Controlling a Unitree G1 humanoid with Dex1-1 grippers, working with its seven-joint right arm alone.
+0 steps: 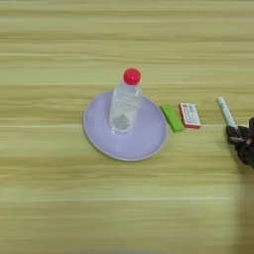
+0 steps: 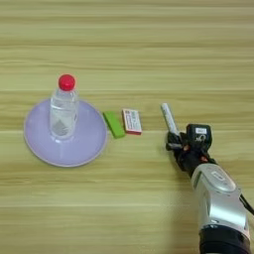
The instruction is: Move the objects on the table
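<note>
The step in hand looks like the putting-down of the slim white pen with a black cap [image 2: 168, 118]. The robot's claw of two black fingers on a silver forearm [image 2: 174, 144] sits right at the pen's near end, where the dark cap should be. The fingers seem closed in around that end, but whether they truly grip it or only touch it I cannot tell, since black cap and black fingers merge.

From the claw, the pen runs away and slightly to its left, lying flat on the wide light-yellow wood-grain table [image 2: 149, 208]. Further left, near but apart from the pen, lies the small flat red-and-white box [image 2: 132, 121], and just beside that the small green block [image 2: 114, 124]. Well to the left stands the clear plastic bottle with a red cap [image 2: 63, 109], upright on the round lilac plate [image 2: 84, 149].

The next move likely calls for the fingers to open and let go of the pen, leaving it on the table.

The box carries print, too small to read. A white label on the claw's housing is likewise illegible.
</note>
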